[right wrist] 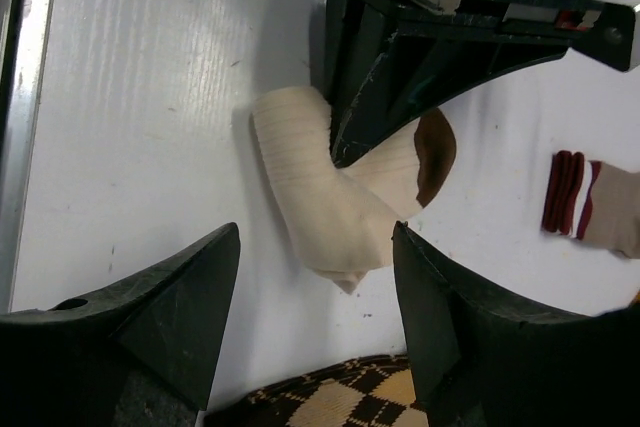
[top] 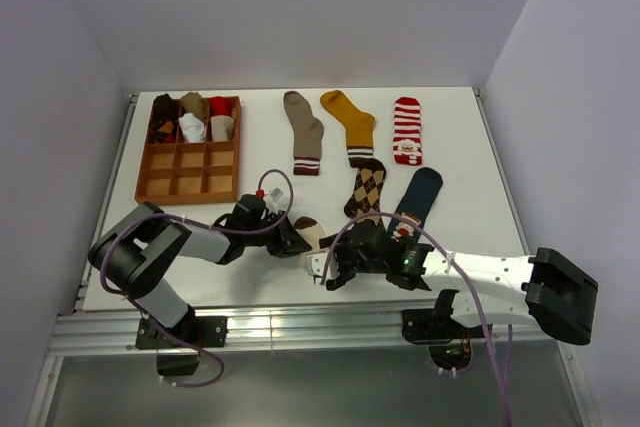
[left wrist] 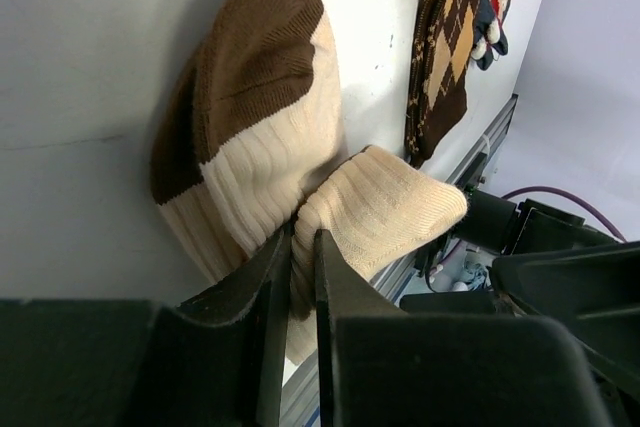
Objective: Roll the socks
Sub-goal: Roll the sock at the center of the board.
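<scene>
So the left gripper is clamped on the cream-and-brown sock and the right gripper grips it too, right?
No: the right gripper is open and holds nothing, as the right wrist view shows. The left gripper is clamped on the cream-and-brown sock.

argyle sock (right wrist: 330, 399) cut off at bottom edge; tray (top: 188, 199) contents too small, perhaps socks.
</scene>
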You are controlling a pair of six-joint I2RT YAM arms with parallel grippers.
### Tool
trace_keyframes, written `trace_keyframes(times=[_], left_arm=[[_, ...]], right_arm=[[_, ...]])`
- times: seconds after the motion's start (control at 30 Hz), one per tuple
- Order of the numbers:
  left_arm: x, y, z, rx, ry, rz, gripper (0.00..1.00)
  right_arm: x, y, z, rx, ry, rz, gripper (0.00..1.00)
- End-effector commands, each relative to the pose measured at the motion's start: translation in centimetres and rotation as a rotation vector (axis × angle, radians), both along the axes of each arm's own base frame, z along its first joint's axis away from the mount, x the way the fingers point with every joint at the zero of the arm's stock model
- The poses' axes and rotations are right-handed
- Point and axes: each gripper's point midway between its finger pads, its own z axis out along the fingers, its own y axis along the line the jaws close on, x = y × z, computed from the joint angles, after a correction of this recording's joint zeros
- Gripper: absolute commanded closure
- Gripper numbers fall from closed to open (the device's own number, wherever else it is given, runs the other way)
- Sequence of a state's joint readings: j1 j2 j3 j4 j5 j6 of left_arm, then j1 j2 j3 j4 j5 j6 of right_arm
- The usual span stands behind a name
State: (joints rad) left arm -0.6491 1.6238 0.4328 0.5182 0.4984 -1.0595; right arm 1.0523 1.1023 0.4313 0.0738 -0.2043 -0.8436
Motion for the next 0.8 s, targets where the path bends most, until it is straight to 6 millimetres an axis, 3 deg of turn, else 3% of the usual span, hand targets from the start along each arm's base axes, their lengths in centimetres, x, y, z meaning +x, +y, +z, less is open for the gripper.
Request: trace_keyframes(times=[0.0, 0.17, 0.77], left_arm=[[-4.1, 4.7, -6.6, 0.261, 0.168, -0.008, 1.0], [-4.1, 4.9, -6.7, 0.266, 0.169, -0.017, 1.0], [-4.5, 4.9, -7.2, 0.261, 0.178, -0.056, 1.0]], right_arm=[[0.7, 0.9, 0.7, 0.021, -0.071, 0.004, 0.3], [0.5, 1.1, -0.7, -0.028, -0.046, 0.021, 0.31], [2.1, 2.9, -2.3, -0.097, -0.086, 0.022, 0.34]])
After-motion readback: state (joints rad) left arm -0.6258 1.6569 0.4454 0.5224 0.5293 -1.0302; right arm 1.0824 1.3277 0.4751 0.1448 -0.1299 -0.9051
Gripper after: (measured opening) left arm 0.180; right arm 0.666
